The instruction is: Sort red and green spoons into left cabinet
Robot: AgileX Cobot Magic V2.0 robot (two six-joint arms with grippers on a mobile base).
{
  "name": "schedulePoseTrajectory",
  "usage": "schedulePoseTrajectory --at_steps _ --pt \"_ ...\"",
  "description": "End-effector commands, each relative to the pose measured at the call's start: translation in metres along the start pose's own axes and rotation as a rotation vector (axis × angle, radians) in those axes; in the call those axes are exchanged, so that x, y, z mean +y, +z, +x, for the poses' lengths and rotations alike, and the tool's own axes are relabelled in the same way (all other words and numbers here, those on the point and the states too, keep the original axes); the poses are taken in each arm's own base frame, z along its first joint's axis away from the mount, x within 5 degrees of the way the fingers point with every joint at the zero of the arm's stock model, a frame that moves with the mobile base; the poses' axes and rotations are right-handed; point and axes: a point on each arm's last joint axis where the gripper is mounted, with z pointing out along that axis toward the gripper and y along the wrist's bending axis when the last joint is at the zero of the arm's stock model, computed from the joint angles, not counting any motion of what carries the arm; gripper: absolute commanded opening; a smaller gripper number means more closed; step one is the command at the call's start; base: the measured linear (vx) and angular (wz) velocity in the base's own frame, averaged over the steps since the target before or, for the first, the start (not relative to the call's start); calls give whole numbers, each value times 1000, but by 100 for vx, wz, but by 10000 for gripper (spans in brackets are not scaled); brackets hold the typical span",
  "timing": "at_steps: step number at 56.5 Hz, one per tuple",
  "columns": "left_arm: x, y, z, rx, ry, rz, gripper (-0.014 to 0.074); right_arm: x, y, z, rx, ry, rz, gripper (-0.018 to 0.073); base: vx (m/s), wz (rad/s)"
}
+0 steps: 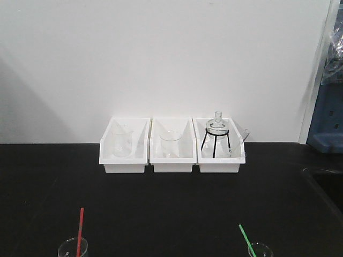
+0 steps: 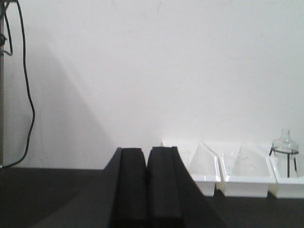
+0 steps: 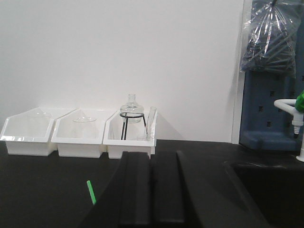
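Observation:
The red spoon [image 1: 80,230] stands handle-up in a small glass beaker [image 1: 72,249] at the near left of the black counter. The green spoon [image 1: 246,240] leans in another glass beaker [image 1: 261,250] at the near right; its handle tip [image 3: 90,192] shows just left of my right gripper. My left gripper [image 2: 147,154] is shut with nothing between its black fingers, pointing at the white wall. My right gripper [image 3: 152,156] is also shut and holds nothing, well above the counter. The front view shows neither gripper. The left cabinet is out of view.
Three white bins [image 1: 124,160] [image 1: 172,160] [image 1: 221,160] holding glassware stand in a row against the back wall; the right one has a flask on a black wire stand [image 1: 216,134]. A sink [image 1: 327,182], a tap [image 3: 289,107] and a blue unit [image 1: 327,123] are at the right.

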Motion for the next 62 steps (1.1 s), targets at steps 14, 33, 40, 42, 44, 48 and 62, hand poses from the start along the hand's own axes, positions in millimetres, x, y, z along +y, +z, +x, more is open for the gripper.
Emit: schedulePoseTrajectory --at_steps 14,33,40,42,44,48,62 --pt "-3 16 -53 50 -6 -22 -6 -2 26 -66 64 1 12 -3 0 0" --pt "-1 41 -33 224 -10 -39 -1 -1 66 -46 247 14 2 14 0 0" --pt "0 46 -29 248 -14 -41 19 0 76 -42 262 16 -4 38 0 0" --pt "0 47 -29 252 -14 -41 30 0 78 -41 256 19 -6 46 0 0" --pt "0 48 -28 254 -14 -40 45 0 80 -41 252 22 -8 55 0 0" --pt "0 50 -27 258 -14 -40 81 0 84 -40 250 35 -10 76 0 0" --pt "0 53 -25 273 -15 -41 290 1 93 -32 285 44 -12 218 0 0"
